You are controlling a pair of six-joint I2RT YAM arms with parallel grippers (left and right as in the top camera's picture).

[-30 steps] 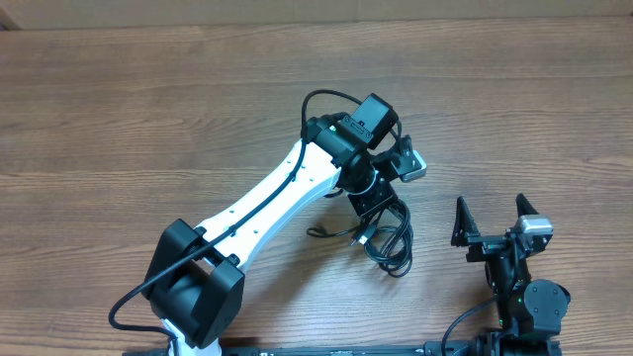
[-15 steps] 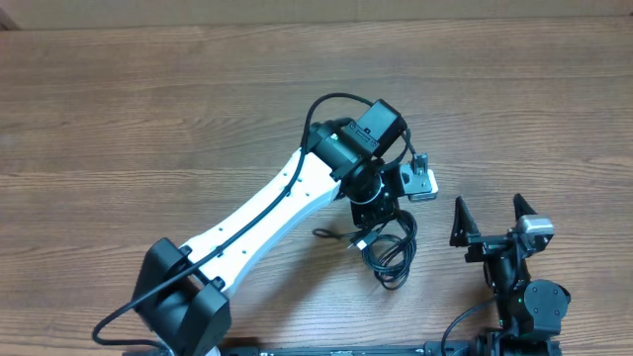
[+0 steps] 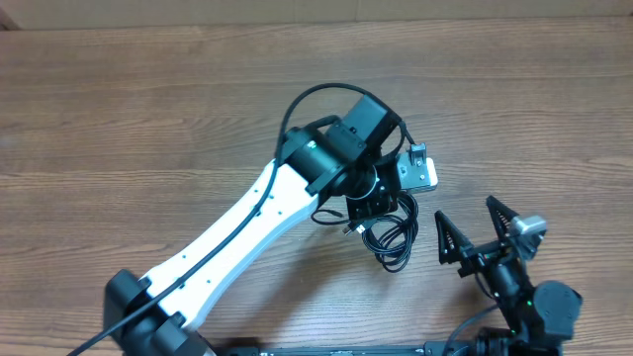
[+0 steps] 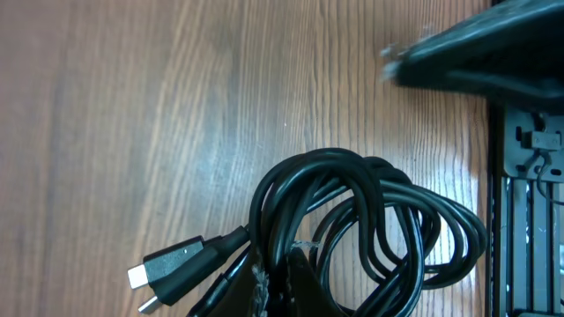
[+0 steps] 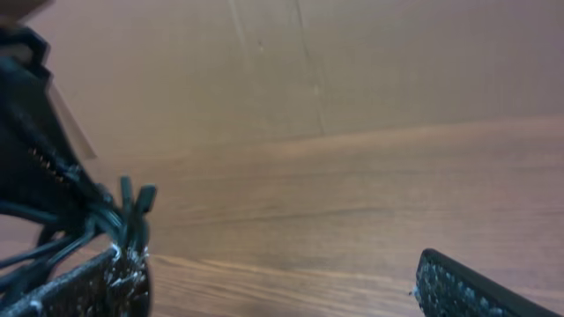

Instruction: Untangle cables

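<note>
The left pincer [image 4: 275, 280], closed on the cables [image 4: 304, 163] at mid-frame, may just drag the whole coil along while the right pincer [image 3: 465, 209] sits wide open, empty.

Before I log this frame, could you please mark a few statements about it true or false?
1. The cables are coiled in a bundle. True.
2. The right gripper holds a plug. False: it is open and empty, off to one side of the bundle.
3. The left gripper grips the cables. True.
4. The table is white plastic. False: it is brown with a wood grain.
</note>
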